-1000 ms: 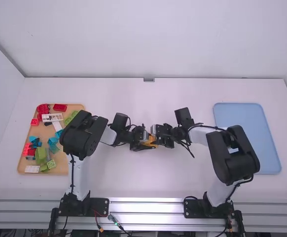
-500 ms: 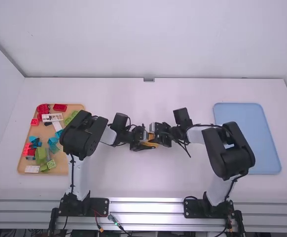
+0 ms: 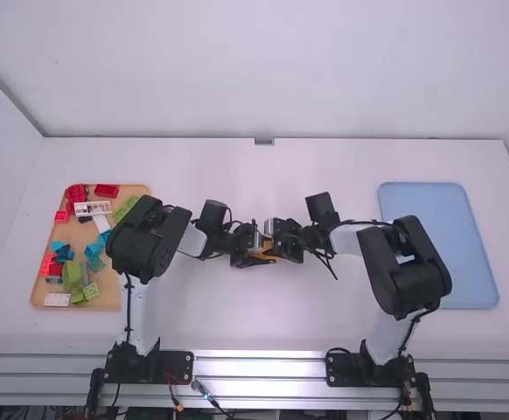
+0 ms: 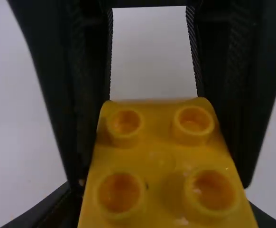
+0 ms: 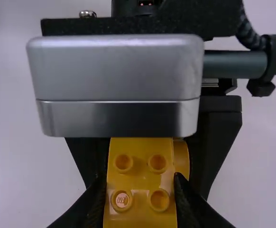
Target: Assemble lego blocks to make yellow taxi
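In the high view, my left gripper [image 3: 255,255] and right gripper [image 3: 274,238] meet at mid-table around yellow pieces [image 3: 266,251]. The left wrist view has a studded yellow block [image 4: 161,161] large in front, its lower part cut off, held between the fingers of my left gripper [image 4: 164,216]; the right gripper's black fingers flank its far end. The right wrist view has my right gripper [image 5: 140,192] shut on a yellow block [image 5: 140,180] with round studs. A rounded yellow part [image 5: 181,159] sits against its side, near the left gripper's fingers. How the pieces join is partly hidden.
At the left, an orange-brown tray [image 3: 106,289] holds red, blue, green and white blocks beside the left arm. A light blue tray [image 3: 438,210] lies at the right, with the right arm's elbow over its near left edge.
The right arm has shifted a little to the left, its gripper now closer to the left one, mostly in the first half second. The left arm has stayed still.
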